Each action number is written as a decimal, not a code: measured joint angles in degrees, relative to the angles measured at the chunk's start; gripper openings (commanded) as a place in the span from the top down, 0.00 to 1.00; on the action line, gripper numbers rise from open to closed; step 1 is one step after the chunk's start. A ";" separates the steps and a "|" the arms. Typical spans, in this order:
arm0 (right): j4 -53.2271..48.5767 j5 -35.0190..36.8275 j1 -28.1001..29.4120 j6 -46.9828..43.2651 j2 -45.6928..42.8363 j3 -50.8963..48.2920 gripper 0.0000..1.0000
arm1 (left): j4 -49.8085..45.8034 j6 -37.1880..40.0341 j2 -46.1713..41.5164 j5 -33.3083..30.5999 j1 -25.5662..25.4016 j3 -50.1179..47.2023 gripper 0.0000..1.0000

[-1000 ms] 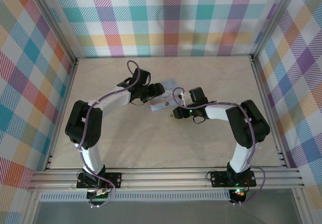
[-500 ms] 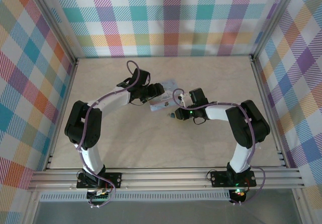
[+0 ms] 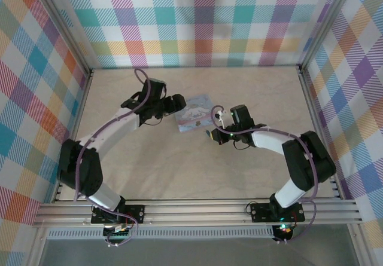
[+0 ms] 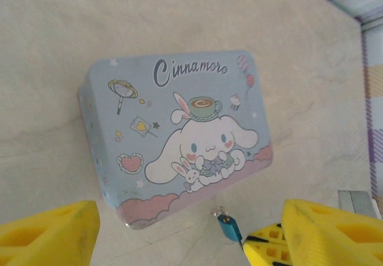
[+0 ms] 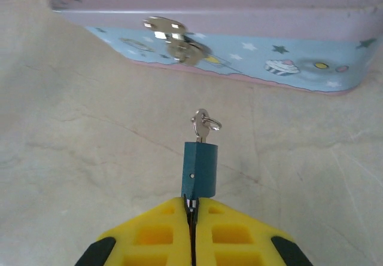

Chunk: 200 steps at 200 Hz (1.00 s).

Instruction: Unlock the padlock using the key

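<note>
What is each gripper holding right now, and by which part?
Right gripper is shut on the padlock, pinching the thin metal at its near end; the blue body juts toward the tin. Left gripper is open, holding nothing.

A pale, marbled beige table (image 3: pixel 179 164) is seen. One pale blue rectangular tin (image 3: pixel 196 112), printed with a white cartoon animal, is laid flat on it, lid upward, near the middle.

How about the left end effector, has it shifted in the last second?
Yes. The left end effector has pulled back leftward but still overlaps the tin's upper-left corner; more of the tin's lid now shows.
</note>
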 measured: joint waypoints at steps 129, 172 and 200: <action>-3.74 -5.66 13.14 12.33 -11.15 -11.37 0.95 | -2.69 3.50 -22.93 -4.31 1.11 -14.69 0.02; -4.72 -5.84 13.77 16.55 -11.04 -13.62 0.94 | -2.78 3.87 -26.53 -4.96 1.11 -17.44 0.02; -4.44 -4.83 13.77 18.10 -9.49 -13.86 0.91 | -2.93 3.96 -26.67 -4.96 1.11 -18.01 0.02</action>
